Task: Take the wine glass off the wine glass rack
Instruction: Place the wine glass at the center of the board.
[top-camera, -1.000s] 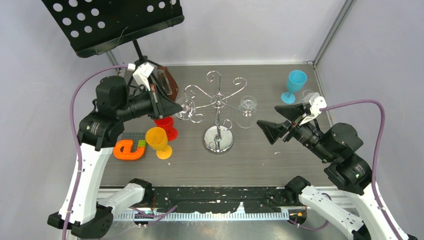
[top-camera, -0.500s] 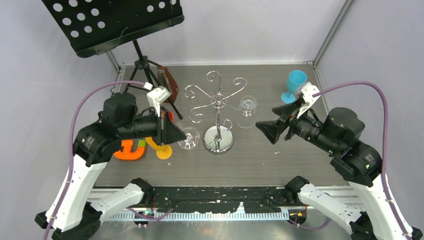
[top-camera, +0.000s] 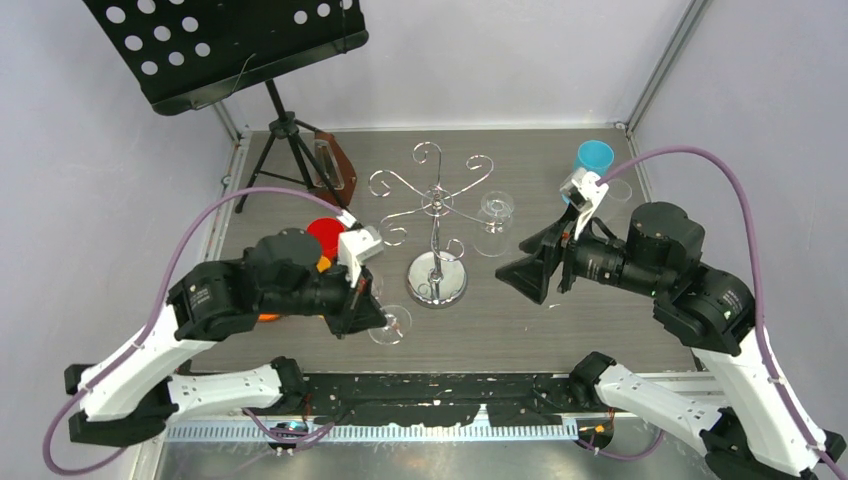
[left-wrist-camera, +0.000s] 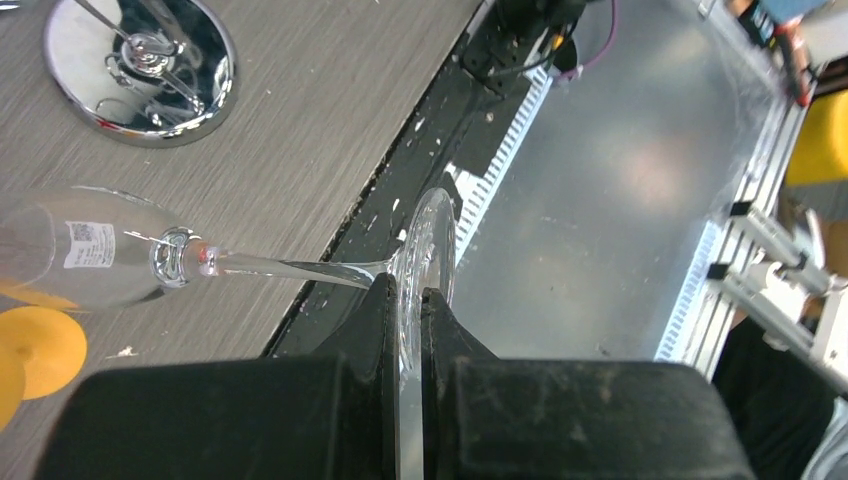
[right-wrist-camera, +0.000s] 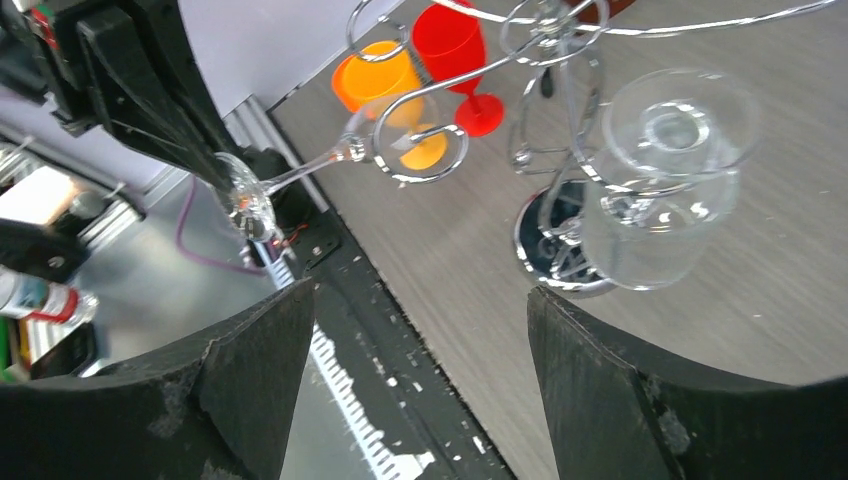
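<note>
At left, pinches the foot of the wine glass (left-wrist-camera: 90, 250) edge-on in the left gripper (left-wrist-camera: 405, 298), pressed tight. Holds it sideways, off the wine glass rack (top-camera: 437, 278), high over the near edge of the table (top-camera: 560, 330), seemingly not touching. Leaves a second glass (top-camera: 495, 222) hanging on the rack's right side. Holds the right gripper (top-camera: 530, 262) spread wide, just right of that glass, apart from it.

Your left gripper (top-camera: 378, 316) has pulled the glass (top-camera: 392, 325) off the rack (top-camera: 437, 205) and come down a little, still high over the table's (top-camera: 560, 330) near edge, front-left of the rack base. From the top view, that arm now uncovers the red cup (top-camera: 325, 230) and mostly hides the orange one. Your right gripper (top-camera: 520, 262) has edged left, and its wrist now covers the blue cup's (top-camera: 595, 155) stem.
</note>
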